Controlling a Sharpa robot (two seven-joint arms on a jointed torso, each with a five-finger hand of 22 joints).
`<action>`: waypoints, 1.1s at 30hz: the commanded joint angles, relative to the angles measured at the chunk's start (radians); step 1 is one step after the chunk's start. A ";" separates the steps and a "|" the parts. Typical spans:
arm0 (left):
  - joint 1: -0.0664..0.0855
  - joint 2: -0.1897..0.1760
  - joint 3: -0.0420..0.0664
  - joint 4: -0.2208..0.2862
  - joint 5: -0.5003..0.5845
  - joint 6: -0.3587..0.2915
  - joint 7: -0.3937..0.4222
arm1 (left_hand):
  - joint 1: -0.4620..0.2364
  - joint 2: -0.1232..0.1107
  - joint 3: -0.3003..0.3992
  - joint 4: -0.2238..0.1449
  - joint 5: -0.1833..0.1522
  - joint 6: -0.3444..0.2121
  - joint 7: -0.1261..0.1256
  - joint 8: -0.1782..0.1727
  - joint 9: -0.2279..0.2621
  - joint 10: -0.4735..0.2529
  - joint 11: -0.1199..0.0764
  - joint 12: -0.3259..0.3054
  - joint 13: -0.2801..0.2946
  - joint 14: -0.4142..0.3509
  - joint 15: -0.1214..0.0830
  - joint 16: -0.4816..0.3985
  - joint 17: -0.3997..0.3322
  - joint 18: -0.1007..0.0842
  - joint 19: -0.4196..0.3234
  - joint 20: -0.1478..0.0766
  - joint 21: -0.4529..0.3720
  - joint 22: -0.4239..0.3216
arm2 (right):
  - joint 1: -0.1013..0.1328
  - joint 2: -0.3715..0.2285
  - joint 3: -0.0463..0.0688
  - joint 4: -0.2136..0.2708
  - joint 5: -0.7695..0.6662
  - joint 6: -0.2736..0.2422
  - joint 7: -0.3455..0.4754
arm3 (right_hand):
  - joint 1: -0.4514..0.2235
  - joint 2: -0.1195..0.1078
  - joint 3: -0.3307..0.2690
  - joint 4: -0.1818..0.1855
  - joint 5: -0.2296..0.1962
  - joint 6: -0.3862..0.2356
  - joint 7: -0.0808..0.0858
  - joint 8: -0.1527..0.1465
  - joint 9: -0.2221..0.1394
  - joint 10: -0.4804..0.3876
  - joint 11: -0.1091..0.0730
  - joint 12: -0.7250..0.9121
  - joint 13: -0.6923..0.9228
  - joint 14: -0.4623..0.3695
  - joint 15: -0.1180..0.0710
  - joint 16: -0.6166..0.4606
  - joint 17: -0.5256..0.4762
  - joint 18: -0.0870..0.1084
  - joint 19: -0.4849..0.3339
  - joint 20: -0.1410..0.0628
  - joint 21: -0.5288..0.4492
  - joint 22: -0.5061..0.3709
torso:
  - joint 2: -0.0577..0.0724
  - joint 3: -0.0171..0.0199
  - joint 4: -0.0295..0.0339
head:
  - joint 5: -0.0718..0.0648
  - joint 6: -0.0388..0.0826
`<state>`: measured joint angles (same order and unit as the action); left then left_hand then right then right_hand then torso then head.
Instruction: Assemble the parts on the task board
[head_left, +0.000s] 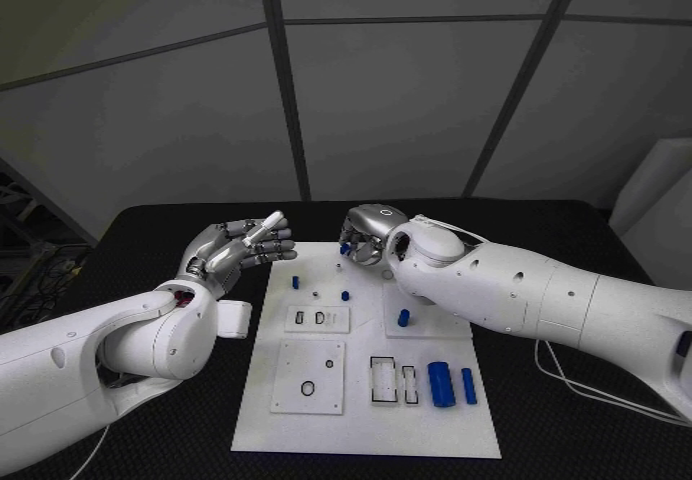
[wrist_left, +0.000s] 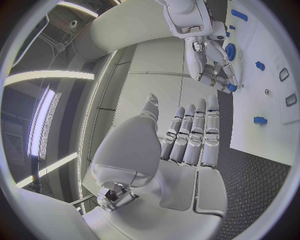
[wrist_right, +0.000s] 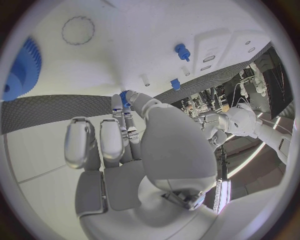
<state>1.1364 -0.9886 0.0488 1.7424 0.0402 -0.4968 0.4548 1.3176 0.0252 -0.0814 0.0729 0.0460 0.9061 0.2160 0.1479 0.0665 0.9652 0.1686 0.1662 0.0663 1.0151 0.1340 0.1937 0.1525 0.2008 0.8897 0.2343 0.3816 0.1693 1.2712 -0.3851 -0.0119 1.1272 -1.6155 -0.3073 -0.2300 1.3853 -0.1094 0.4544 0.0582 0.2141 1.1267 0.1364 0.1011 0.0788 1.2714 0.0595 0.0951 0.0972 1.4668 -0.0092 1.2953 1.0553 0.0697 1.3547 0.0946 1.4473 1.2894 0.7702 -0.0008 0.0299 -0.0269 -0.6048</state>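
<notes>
a white task board (head_left: 310, 425) lies on a black table (head_left: 577, 440). the right arm reaches across the board's far right corner; the right hand (head_left: 369, 236), fingers curled down, pinches a small blue part (head_left: 346, 247) just over the board's far edge. the left hand (head_left: 235, 250) is raised beside the board's far left corner, fingers apart, holding nothing. two blue cylinders (head_left: 451, 384) lie near the board's right edge.

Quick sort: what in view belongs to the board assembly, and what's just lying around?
Job:
- task board
- two blue cylinders lying on it
- small blue part, pinched by the right hand
- left hand, holding nothing

Lying about:
- white cable on the black table
</notes>
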 joint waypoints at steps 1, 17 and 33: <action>0.003 0.000 0.001 0.003 -0.008 0.014 0.002 | 0.011 0.003 -0.003 -0.004 0.003 0.000 0.007 -0.005 -0.001 -0.001 0.009 -0.006 -0.001 -0.004 0.001 -0.006 0.001 -0.020 0.001 0.004 -0.004 -0.001 | 0.000 0.003 -0.001 -0.006 0.001 0.019 -0.011 | -0.011 0.000 -0.002 0.008 -0.006 0.000 0.000 -0.002 0.014 -0.005 0.006 -0.006 -0.002 0.024 -0.003 0.004 -0.001 -0.007 0.004 0.004 0.004 0.000 | 0.000 0.0002 -0.0008 | 0.001 -0.001; 0.005 -0.002 0.001 0.006 -0.008 0.024 -0.005 | 0.012 0.004 -0.004 -0.005 0.003 -0.001 0.007 -0.006 -0.001 -0.002 0.009 -0.007 -0.001 -0.005 0.001 -0.008 0.001 -0.020 0.000 0.005 -0.005 -0.001 | 0.000 0.013 -0.001 -0.023 0.013 0.003 -0.020 | -0.019 -0.010 -0.002 0.013 -0.010 -0.031 0.013 -0.024 0.006 -0.044 0.020 -0.031 -0.008 0.019 0.008 0.000 -0.016 -0.005 -0.007 0.013 -0.002 -0.011 | 0.001 0.0005 -0.0011 | 0.003 0.002; 0.006 -0.008 0.001 0.009 -0.008 0.024 -0.010 | 0.013 0.005 -0.005 -0.006 0.003 -0.001 0.008 -0.007 -0.001 -0.002 0.010 -0.008 -0.001 -0.006 0.002 -0.010 0.001 -0.020 0.000 0.005 -0.005 -0.002 | 0.001 -0.004 -0.001 -0.006 0.050 -0.023 -0.007 | -0.038 -0.050 -0.022 0.031 -0.054 -0.215 0.005 -0.034 -0.010 -0.143 0.034 -0.023 -0.025 0.001 0.022 -0.035 -0.085 0.011 -0.062 0.029 -0.038 -0.081 | 0.001 0.0012 -0.0025 | 0.008 0.004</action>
<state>1.1406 -0.9961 0.0490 1.7486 0.0401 -0.4864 0.4434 1.3242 0.0318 -0.0842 0.0702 0.0460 0.9060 0.2161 0.1442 0.0667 0.9614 0.1722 0.1615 0.0663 1.0151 0.1340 0.1890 0.1521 0.2009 0.8897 0.2343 0.3816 0.1687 1.2696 -0.3875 -0.0134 1.1156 -1.5784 -0.3088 -0.2413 1.3467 -0.1516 0.4395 0.0876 0.1538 0.9050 0.1412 0.0629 0.0671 1.1323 0.0946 0.0692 0.0719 1.4668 0.0090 1.2662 0.9718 0.0697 1.3008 0.1232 1.4162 1.2101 0.7711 0.0000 0.0275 -0.0197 -0.6007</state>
